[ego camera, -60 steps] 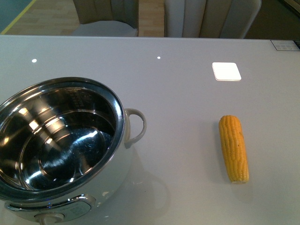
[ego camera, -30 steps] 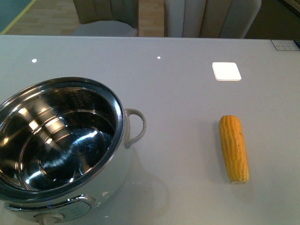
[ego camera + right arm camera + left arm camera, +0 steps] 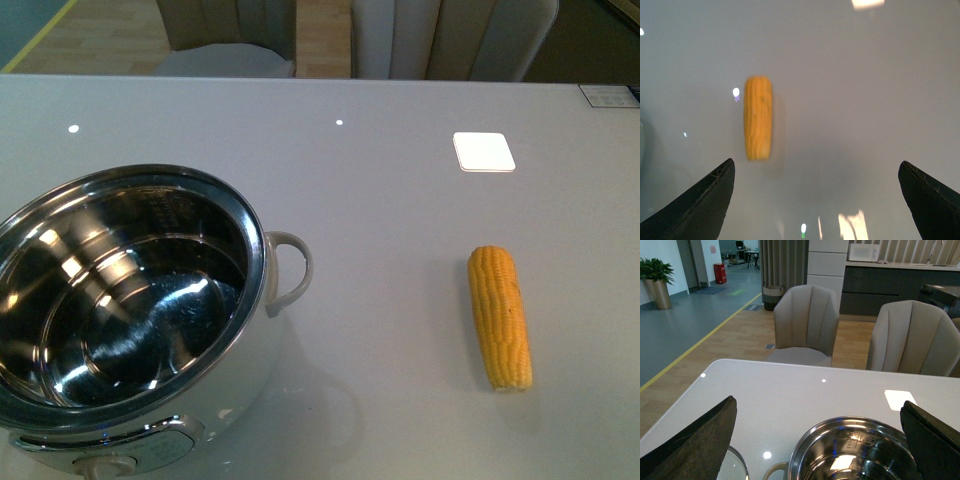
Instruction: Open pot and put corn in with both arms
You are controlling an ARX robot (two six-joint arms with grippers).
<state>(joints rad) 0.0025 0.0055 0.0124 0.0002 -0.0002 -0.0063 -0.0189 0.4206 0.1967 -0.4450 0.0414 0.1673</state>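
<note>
Right now I am looking at the large white electric pot with the shiny steel bowl (image 3: 258, 270), sitting open at the near left corner of the grey table (image 3: 400, 200). What looks like its glass lid (image 3: 737, 465) is lying just beside it. The husked yellow corn cob (image 3: 499, 318) is lying toward the table's right edge, well apart from the pot.

Both pincers are hanging spread wide and empty: the right gripper (image 3: 816, 165) above the cob, the left gripper (image 3: 817, 405) over the pot.

I am judging pickup as the step in hand. The cob is sitting off to one side of the jaws, so I should be centring them across its middle before descending.

Markings inside the steel wall and a label (image 3: 607, 96) at the far right corner are too small to read.
</note>
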